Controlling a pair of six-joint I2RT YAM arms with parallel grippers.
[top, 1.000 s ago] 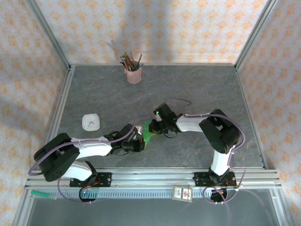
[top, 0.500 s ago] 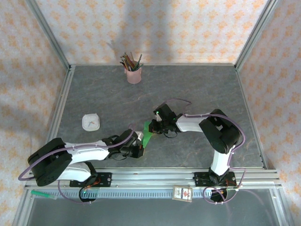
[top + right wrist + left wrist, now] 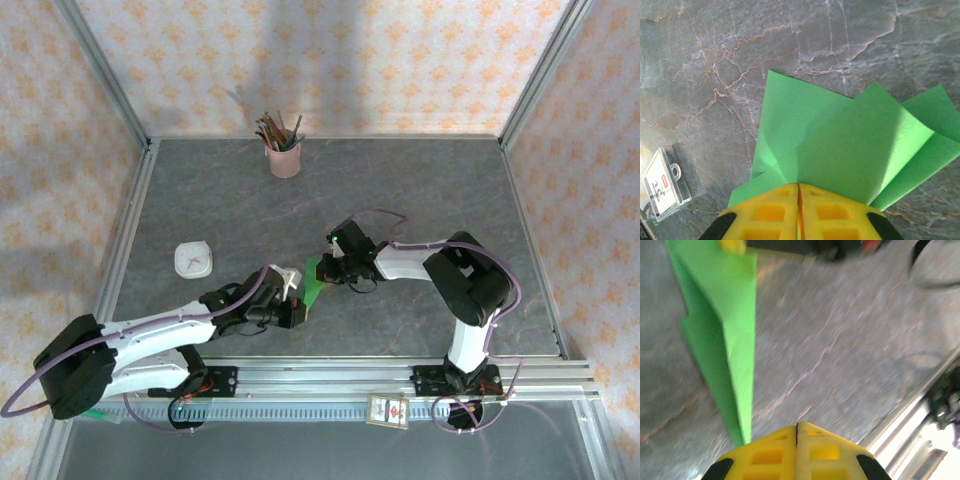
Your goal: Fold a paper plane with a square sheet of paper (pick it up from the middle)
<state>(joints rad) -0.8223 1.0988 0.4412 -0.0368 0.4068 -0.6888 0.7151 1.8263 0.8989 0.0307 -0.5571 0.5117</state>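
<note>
The paper [image 3: 840, 150] is cut off under the right gripper [image 3: 798, 197], which pinches it (folds fan toward 12 o'clock). The left gripper [image 3: 796, 436], fingers pressed together, lies low beside its tip.

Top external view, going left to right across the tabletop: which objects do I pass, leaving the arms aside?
From the left: small white square object → pink pencil cup → green paper.

The grey table [image 3: 420, 180] is viewed steeply from above and behind the arm bases. The folded green paper [image 3: 317, 275] is shared by all views: seen close over the left gripper [image 3: 797, 427] along the tabletop, and over the right gripper [image 3: 798, 187] from directly above.
</note>
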